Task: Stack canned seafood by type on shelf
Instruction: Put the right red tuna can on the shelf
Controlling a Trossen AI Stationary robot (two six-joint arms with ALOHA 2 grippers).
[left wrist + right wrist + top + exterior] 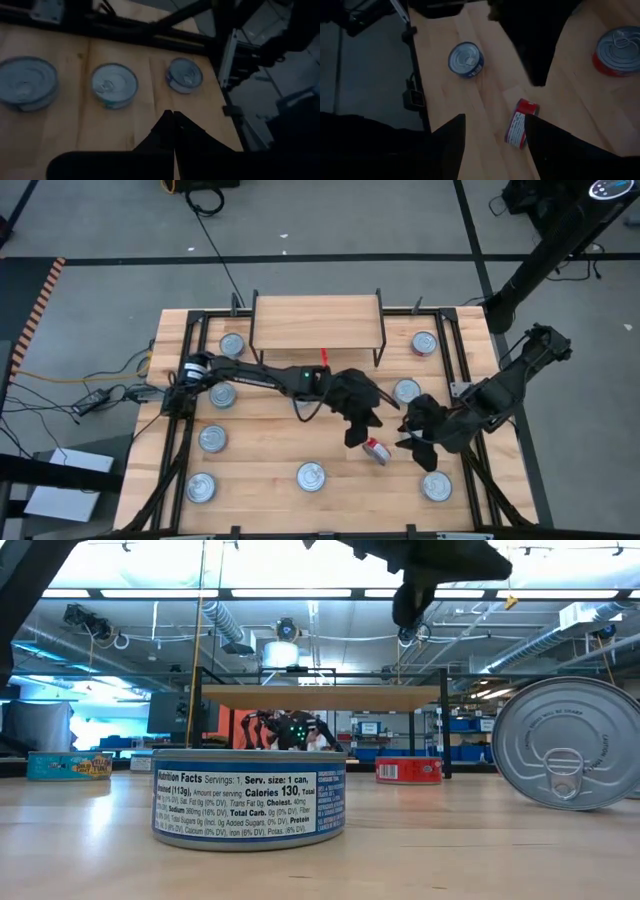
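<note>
Tins everywhere, scattered across my table, and the shelf (316, 322) at the far edge has nothing on its light-wood top yet. The one I care about is the red-labelled tin (377, 450), tipped on its side between my two grippers, silver end facing sideways. From my right wrist view it lies just ahead of my open right gripper (495, 131), fingers spread wide with nothing between them. My left gripper (362, 428) hovers just beside the same tin, fingers pressed together and empty.

Handling, as I judge it: a squat steel can, rigid, so a firm squeeze should not hurt it. Smooth rounded wall, so likely slippery, and on its side it looks free to roll away at a nudge. Best hold, I reckon, is across the two flat ends as it lies, or across the label once it stands upright.

Other tins stand upright around the table: a red one (424, 342) beside the shelf, a blue-labelled one (466, 59) near the table's edge, a row of three (114, 84) under my left wrist.
</note>
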